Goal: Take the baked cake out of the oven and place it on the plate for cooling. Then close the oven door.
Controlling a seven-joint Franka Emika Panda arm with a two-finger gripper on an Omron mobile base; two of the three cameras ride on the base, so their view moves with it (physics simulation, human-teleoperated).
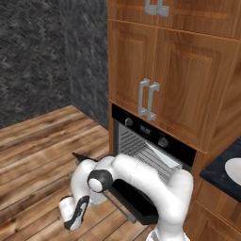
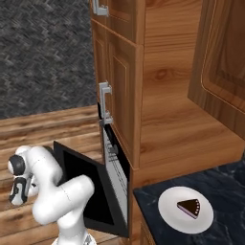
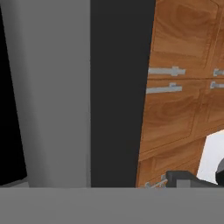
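A dark speckled counter (image 2: 220, 184) is seen right of the oven (image 2: 115, 162); the plate (image 2: 185, 210) is set on it, with the baked cake (image 2: 190, 207) laid on the plate

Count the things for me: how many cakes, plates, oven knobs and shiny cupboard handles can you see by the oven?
Dark brown chocolate cake slice: 1
Plain white round plate: 1
Round black oven knobs: 2
Grey metal cupboard handles above the oven: 4
Total: 8
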